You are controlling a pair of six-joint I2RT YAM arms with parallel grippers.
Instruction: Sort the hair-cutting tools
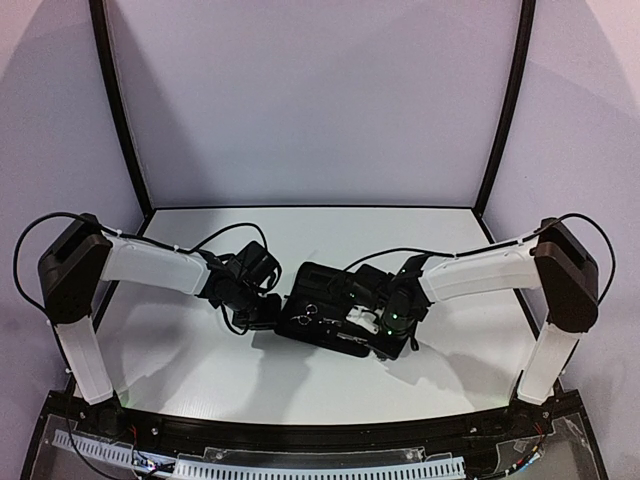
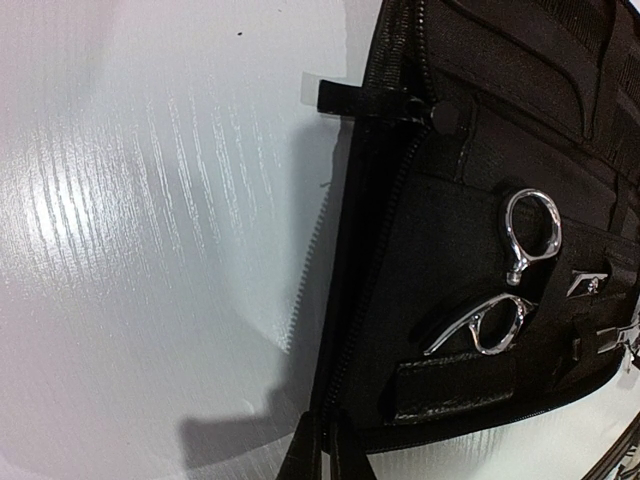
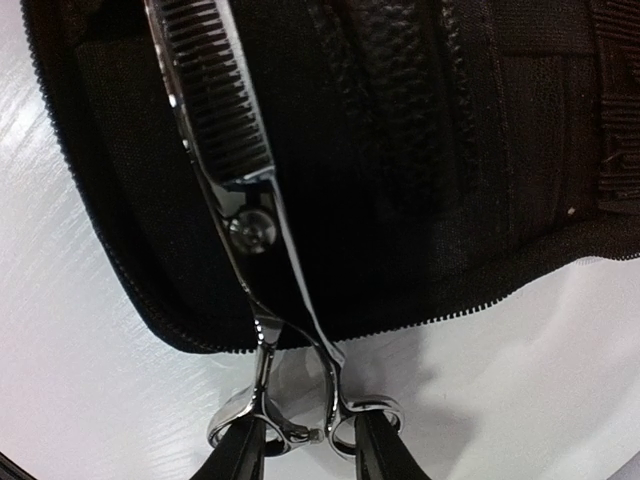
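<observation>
A black case (image 2: pixel 400 260) lies open on the white table (image 2: pixel 150 250). Shiny silver scissors (image 2: pixel 517 268) are tucked in it, and only their two ring handles show. The left gripper (image 2: pixel 325 455) sits closed at the case's bottom edge.

Toothed scissors (image 3: pixel 250 228), between the right fingers (image 3: pixel 238 455): polished silver metal, mirror-bright at the rings; serrated blade face dark and matt. Fingers: black, smooth, slight sheen. Case (image 3: pixel 420 150) beyond those fingertips: black woven cloth, matt, with coarse zip teeth along its edge. Second scissors (image 2: pixel 520 270), ahead of the left fingers (image 2: pixel 298 462): chromed metal, glossy. Patch (image 2: pixel 450 385) nearer those fingers: black, grained, faint sheen. Table (image 2: pixel 150 250) alongside: white, glossy, finely ridged.
</observation>
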